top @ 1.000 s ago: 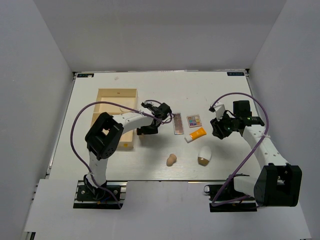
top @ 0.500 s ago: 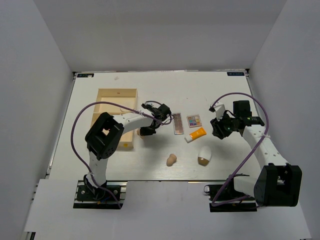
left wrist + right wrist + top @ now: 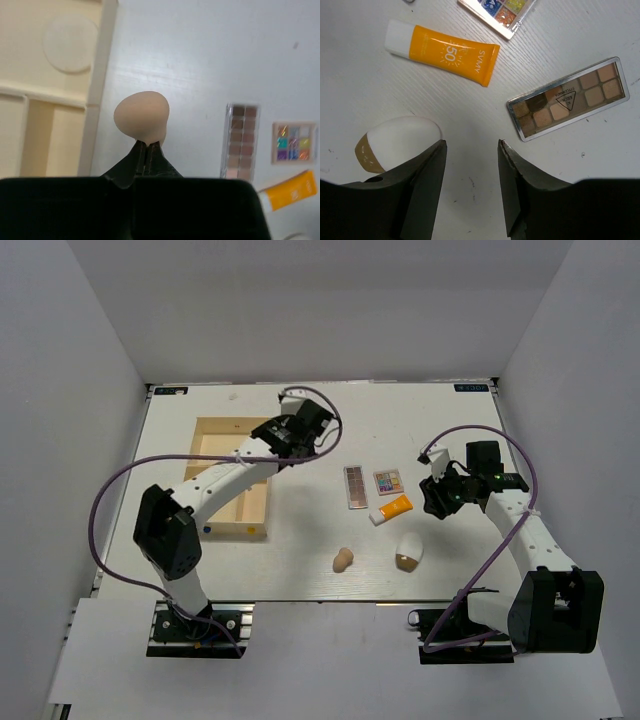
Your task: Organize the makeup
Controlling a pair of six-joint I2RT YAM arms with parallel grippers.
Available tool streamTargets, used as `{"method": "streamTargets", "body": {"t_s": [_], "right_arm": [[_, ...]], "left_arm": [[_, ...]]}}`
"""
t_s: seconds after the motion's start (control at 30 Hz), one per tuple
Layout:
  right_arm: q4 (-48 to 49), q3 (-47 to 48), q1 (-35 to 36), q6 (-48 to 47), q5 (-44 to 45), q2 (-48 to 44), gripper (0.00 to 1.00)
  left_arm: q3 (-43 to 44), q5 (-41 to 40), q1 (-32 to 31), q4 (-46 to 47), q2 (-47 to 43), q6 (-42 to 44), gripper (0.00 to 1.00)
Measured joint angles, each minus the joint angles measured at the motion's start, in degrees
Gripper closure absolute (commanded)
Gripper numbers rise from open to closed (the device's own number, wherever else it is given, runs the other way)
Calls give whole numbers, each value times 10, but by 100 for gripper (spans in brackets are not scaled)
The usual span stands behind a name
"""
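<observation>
My left gripper (image 3: 147, 145) is shut on a peach egg-shaped sponge (image 3: 141, 114), pinched at its narrow end and held in the air just right of the box's wall. In the top view this gripper (image 3: 297, 430) is by the box's far right corner. A round cream puff (image 3: 70, 44) lies in the box's far compartment. My right gripper (image 3: 472, 145) is open over bare table, between a white-tan egg shape (image 3: 397, 140) and a brown palette (image 3: 570, 97). On the table lie an orange tube (image 3: 392, 508), a square multicolour palette (image 3: 388, 481), a long brown palette (image 3: 356, 486) and a second peach sponge (image 3: 343, 560).
The pale wooden divided box (image 3: 235, 421) stands left of centre, with its near compartments partly under my left arm. The table's near edge runs just in front of the loose sponge. White walls close in the left, right and back.
My left gripper shut on the peach sponge beside the box, then lifted it and swung toward the box's far corner. The right gripper opened slightly and stayed in place.
</observation>
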Motion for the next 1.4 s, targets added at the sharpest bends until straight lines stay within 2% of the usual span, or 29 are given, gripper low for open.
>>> {"method": "streamTargets", "body": {"t_s": [0.13,0.27,0.43,0.53,0.57,0.63,0.77,0.9,1.13,1.23,1.4], "right_arm": [[-5,0,1,-2,-28,0,46],[-6,2,8,-2,-56,3,44],[-11,7,24,-13,-89,8,35],[-24,9,39,-36,-121,13,26],[-29,10,47,-52,-139,15,24],[-47,10,61,-89,-175,21,20],[-66,11,98,-154,-221,39,17],[-77,21,146,-210,-229,69,11],[-73,28,222,-309,-200,99,11],[-67,29,252,-348,-191,111,11],[-58,40,301,-383,-184,142,11]], "left_arm": [[52,-31,41,13,-7,21,100],[68,-48,94,14,10,35,100],[67,-53,150,10,48,44,100],[53,-52,172,11,54,50,81],[49,-51,178,10,55,51,61],[43,-48,186,10,55,53,42],[30,-43,195,14,55,54,30],[8,-32,200,14,55,52,26],[-9,17,201,25,28,58,25],[-56,74,195,59,-32,75,23],[-186,182,186,115,-211,84,19]]}}
